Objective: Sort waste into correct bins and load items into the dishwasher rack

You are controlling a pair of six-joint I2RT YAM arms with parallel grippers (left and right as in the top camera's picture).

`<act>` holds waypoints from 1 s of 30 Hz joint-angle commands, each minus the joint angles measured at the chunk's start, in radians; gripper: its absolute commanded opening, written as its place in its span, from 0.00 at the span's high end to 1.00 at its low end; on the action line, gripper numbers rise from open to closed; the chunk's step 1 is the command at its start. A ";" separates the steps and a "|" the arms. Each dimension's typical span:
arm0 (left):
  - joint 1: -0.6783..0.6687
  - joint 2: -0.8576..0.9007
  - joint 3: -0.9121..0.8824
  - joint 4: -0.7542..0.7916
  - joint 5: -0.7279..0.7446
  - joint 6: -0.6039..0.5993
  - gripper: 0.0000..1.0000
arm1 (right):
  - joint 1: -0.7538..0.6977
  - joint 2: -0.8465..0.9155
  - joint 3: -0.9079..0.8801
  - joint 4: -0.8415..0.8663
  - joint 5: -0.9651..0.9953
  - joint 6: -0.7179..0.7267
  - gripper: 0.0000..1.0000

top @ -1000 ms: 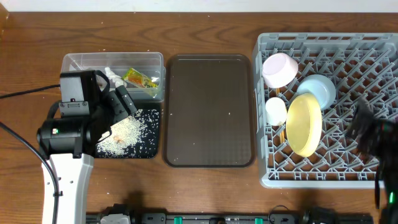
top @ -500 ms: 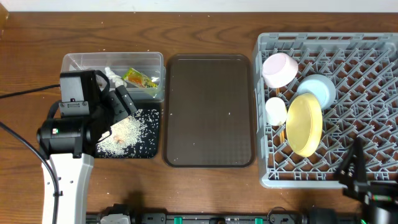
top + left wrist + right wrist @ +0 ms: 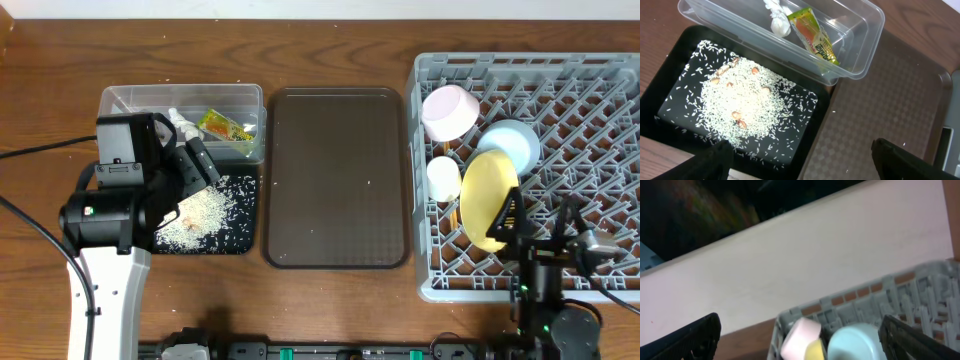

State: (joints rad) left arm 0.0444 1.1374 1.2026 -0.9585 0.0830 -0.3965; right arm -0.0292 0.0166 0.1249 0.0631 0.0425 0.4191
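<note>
Overhead, the rice (image 3: 200,212) looks plain in the black tray (image 3: 248,243); the left wrist view shows brown bits (image 3: 741,122) in it. Both the left claw (image 3: 800,147) and the right claw (image 3: 795,325) stand apart, empty.

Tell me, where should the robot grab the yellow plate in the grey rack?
Probably by its raised rim, coming straight down from above. The yellow plate stands tilted on edge in the rack, so one finger could slide down each face and pinch the thin edge.
</note>
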 commanded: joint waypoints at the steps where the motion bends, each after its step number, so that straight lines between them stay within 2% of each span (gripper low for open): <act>1: 0.004 0.004 -0.001 0.001 0.003 -0.002 0.09 | 0.010 -0.011 -0.080 0.044 0.013 0.029 0.01; 5: 0.004 0.004 -0.001 0.001 0.003 -0.002 0.09 | 0.019 -0.011 -0.119 0.031 0.010 0.029 0.01; 11: 0.004 0.004 -0.001 0.001 0.003 -0.002 0.09 | 0.035 -0.011 -0.120 -0.142 0.008 -0.071 0.01; 14: 0.004 0.004 -0.001 0.001 0.003 -0.002 0.09 | 0.035 -0.011 -0.120 -0.138 -0.037 -0.173 0.01; 30: 0.004 0.004 -0.001 0.001 0.003 -0.002 0.09 | 0.034 -0.011 -0.119 -0.137 -0.035 -0.173 0.01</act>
State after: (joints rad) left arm 0.0444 1.1374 1.2026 -0.9585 0.0830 -0.3965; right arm -0.0071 0.0128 0.0067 -0.0689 0.0154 0.2653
